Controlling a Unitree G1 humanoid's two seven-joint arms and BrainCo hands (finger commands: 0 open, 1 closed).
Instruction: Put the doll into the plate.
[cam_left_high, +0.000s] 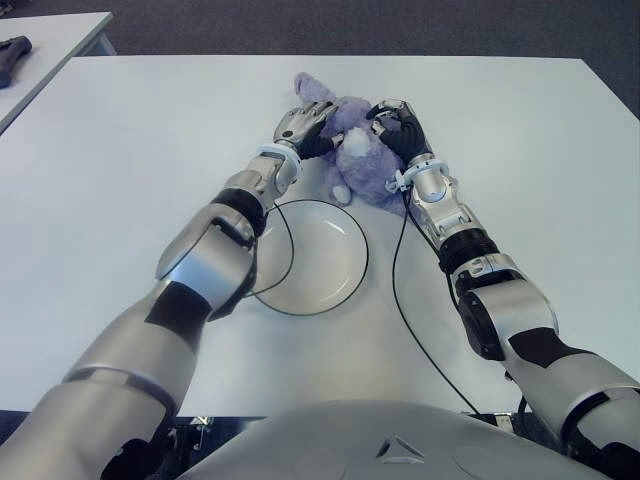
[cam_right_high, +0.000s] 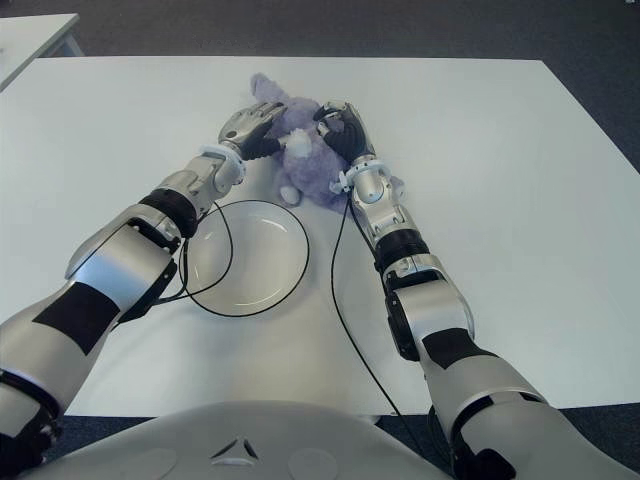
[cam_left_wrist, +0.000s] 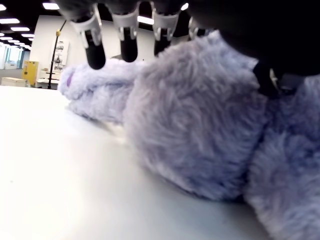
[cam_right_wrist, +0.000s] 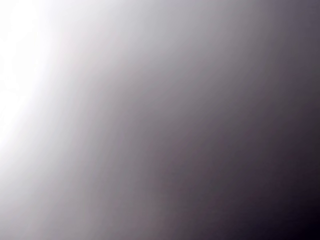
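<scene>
White rectangular tabletop, matte, dark grey carpet beyond far edge. Second white table at far left corner, dark handheld object on it. Fluffy lavender plush doll lying on tabletop, just beyond round white plate with dark rim, outside it. Left hand against doll's left side, fingers arched over the fur. Right hand curled onto doll's right side. Both hands at the toy, the left still open. Black cables trailing from wrists across table. Right wrist view blank. Ceiling lights visible behind doll.
</scene>
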